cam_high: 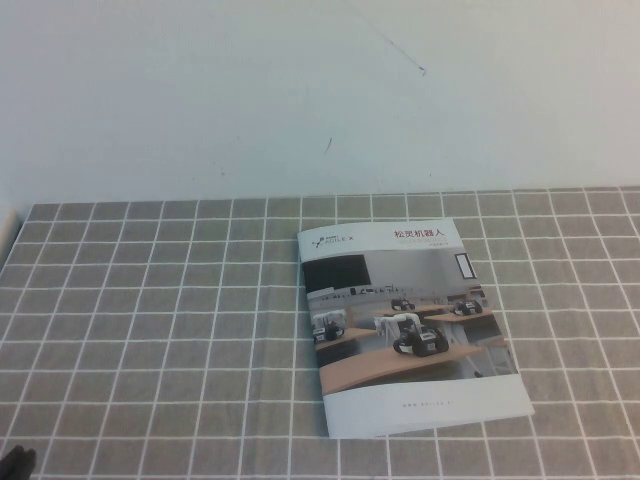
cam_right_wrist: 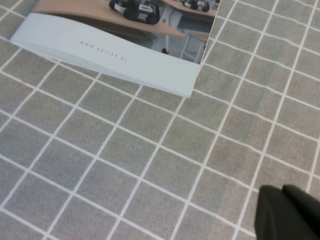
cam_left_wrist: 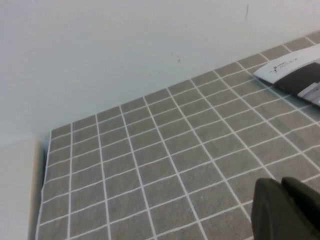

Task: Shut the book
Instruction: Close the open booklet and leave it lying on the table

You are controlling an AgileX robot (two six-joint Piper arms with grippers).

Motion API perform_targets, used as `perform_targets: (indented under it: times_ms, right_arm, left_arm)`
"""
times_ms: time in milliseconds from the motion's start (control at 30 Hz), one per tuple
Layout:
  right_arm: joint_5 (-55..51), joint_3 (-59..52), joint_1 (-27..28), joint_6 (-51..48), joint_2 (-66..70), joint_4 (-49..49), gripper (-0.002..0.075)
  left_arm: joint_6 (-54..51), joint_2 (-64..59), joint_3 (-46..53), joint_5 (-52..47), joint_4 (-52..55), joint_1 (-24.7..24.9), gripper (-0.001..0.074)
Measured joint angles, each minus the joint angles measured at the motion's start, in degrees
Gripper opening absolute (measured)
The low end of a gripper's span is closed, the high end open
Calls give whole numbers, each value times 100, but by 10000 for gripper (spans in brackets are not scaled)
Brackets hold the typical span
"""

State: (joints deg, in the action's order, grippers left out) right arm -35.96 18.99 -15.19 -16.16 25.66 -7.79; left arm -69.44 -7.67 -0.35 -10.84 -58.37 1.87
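Note:
The book (cam_high: 405, 328) lies flat and closed on the grey checked tablecloth, right of the table's middle, cover up with a photo of robots on desks. Its front corner shows in the right wrist view (cam_right_wrist: 115, 50), and its far corner in the left wrist view (cam_left_wrist: 295, 75). My left gripper (cam_left_wrist: 282, 186) hovers over bare cloth well to the left of the book, its two dark fingers pressed together and holding nothing. My right gripper (cam_right_wrist: 282, 192) hangs above the cloth near the book's front right corner, fingers also together and empty. In the high view only a dark bit of the left arm (cam_high: 18, 464) shows at the lower left corner.
The grey tablecloth with white grid lines (cam_high: 150, 330) covers the whole table up to a plain white wall (cam_high: 300, 90) at the back. A pale table edge (cam_left_wrist: 20, 190) shows past the cloth's left border.

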Motion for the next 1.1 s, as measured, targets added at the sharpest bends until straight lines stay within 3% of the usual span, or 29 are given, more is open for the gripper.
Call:
perform_targets:
  times_ms: [133, 367, 467, 867, 1100]
  right_arm:
    - [0, 0, 0, 0, 0, 0, -3]
    - [0, 0, 0, 0, 0, -9, -3]
    - [0, 0, 0, 0, 0, -9, -3]
    - [-3, 0, 0, 3, 0, -9, -3]
    - [-3, 0, 0, 12, 0, -9, -3]
  left_arm:
    - [255, 46, 133, 311, 208, 89, -2]
    - [4320, 295, 154, 395, 3321, 103, -2]
    - [5385, 380, 162, 399, 4417, 103, -2]
    - [6009, 816, 162, -636, 4971, 103, -2]
    - [6304, 816, 152, -699, 4975, 103, -2]
